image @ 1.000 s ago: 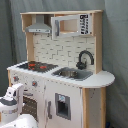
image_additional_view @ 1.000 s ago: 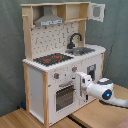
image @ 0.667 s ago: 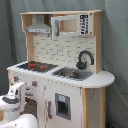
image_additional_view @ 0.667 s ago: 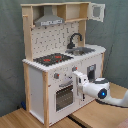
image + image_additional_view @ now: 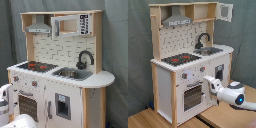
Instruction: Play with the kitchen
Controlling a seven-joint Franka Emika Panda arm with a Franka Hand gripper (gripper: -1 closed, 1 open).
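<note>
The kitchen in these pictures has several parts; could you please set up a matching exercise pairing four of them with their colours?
Parts of the kitchen:
1. faucet
2. sink
3. hood
4. hob

Colours:
A. grey
B. black with red rings
C. black
D. silver

Pairs: 1-C, 2-D, 3-A, 4-B.

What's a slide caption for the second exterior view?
Franka gripper reaching at the toy kitchen front, beside the oven door and below the knobs.
</note>
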